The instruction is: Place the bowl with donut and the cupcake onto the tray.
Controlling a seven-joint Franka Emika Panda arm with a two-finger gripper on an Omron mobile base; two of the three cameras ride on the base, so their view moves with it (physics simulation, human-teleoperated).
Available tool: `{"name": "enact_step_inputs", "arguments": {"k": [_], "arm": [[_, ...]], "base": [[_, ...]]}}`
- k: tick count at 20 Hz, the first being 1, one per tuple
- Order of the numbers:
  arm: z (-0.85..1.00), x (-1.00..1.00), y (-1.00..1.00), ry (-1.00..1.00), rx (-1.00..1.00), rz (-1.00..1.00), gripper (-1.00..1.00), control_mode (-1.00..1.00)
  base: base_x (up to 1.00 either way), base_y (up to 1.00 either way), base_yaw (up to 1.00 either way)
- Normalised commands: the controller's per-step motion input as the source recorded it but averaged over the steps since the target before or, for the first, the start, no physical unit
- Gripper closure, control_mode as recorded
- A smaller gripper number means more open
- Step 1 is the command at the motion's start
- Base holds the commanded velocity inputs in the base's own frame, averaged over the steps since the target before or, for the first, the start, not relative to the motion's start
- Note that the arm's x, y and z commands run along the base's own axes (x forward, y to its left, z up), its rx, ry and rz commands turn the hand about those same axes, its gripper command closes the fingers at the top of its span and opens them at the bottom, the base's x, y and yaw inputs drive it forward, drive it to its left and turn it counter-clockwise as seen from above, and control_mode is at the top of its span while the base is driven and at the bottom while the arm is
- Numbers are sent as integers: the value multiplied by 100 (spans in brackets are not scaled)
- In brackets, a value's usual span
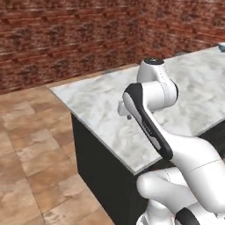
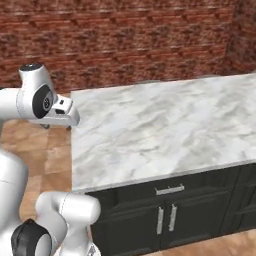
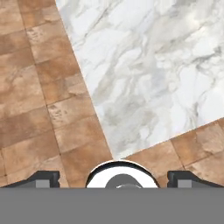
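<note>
White marble counter (image 2: 165, 130) on dark cabinet base (image 2: 165, 215), metal handles on the doors and drawer. Counter is an island with a sharp left corner; its left edge and near edge meet bare tiled floor (image 1: 30, 145). In the hand view the counter's corner points down toward the gripper, with brown square tile on both sides of it.

Open room: wide floor to the left of the counter, running back to a red-brown brick wall (image 2: 125, 40). A second brick wall closes the far right corner.

Gripper (image 3: 113, 177) hangs over the counter's left end, above the corner region. Its two dark fingertips (image 3: 43, 178) sit at opposite sides of the hand view's bottom edge, spread wide, nothing between them. In the right base view the hand (image 2: 62, 112) juts out over the counter's left edge; in the left base view the arm's elbow hides most of it.

A small pale blue-grey sliver at the far right edge of the left base view, on the counter's far right end, may be the bowl (image 1: 222, 45); too cropped to confirm. It lies well apart from the gripper, far across the marble.

Marble is grey-veined, smooth, flat. Floor tiles are mottled brown with thin dark joints.
</note>
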Motion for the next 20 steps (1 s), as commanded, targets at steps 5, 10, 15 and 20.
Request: {"name": "enact_step_inputs", "arguments": {"k": [5, 10, 15, 20], "arm": [[0, 0, 0, 0, 0, 0, -100, 100], [0, 0, 0, 0, 0, 0, -100, 100], [0, 0, 0, 0, 0, 0, -100, 100], [0, 0, 0, 0, 0, 0, -100, 100]], "base": [[97, 100, -48], [89, 100, -47], [11, 100, -37], [-56, 98, -25]]}}
